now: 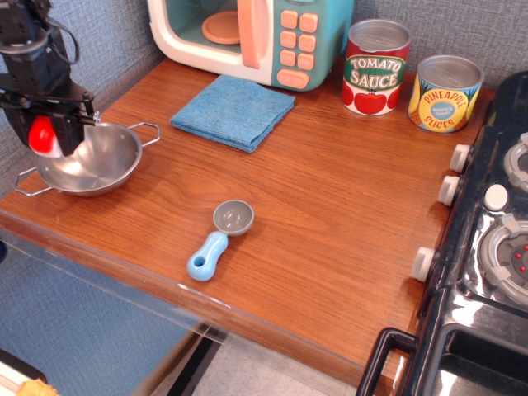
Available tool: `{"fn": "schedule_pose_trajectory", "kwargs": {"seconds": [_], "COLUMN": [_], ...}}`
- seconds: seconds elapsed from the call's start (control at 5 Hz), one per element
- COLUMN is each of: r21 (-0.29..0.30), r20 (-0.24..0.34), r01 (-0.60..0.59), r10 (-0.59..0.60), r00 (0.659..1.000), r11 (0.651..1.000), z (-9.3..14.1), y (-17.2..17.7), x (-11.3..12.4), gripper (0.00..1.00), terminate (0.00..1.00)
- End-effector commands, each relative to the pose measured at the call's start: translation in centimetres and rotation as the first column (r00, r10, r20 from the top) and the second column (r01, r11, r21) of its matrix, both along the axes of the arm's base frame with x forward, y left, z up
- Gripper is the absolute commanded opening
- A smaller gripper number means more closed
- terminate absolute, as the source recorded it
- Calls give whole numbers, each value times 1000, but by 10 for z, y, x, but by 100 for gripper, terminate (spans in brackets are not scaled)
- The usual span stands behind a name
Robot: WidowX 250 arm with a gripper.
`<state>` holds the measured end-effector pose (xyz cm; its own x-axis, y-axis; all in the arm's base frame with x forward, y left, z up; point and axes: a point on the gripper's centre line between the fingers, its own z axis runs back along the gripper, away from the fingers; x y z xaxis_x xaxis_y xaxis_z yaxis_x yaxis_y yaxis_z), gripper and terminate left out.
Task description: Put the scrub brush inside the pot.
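One object matters here: the scrub brush [42,136], clamped in the pincer [44,132] at the far left of the worktop [330,206], over the left rim of the pot [99,161] rather than its middle. A good release, I judge, calls for shifting right toward the bowl's centre and lowering before letting go, so the brush neither clips the rim nor tips the light pot.

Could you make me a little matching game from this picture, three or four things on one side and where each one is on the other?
Things:
1. small red-and-white scrub brush
2. shiny steel pot
3. folded blue cloth
4. blue-handled scoop

Places:
A. in front of the toy microwave
B. left end of the wooden counter
C. near the counter's front edge
D. in the black gripper, over the pot's left side

Pairs: 1-D, 2-B, 3-A, 4-C
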<state>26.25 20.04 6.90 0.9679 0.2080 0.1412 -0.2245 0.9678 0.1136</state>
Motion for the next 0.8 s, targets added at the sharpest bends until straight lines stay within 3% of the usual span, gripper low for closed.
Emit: {"fn": "schedule_pose_trajectory", "kwargs": {"seconds": [0.0, 0.2, 0.4, 0.6], "r21": [24, 14, 9, 5], "r20": [31, 7, -11, -13], "r01": [18, -8, -13, -13], "r10": [-19, 8, 13, 13], "r00": [999, 1000, 1000, 1000], "r11": [1000, 1000, 1000, 1000], "z": [14, 6, 4, 4], "y": [-8, -4, -4, -6], "x": [-8, -8, -6, -6], "gripper": [0, 0, 100, 100], "terminate": [0, 0, 0, 0]}}
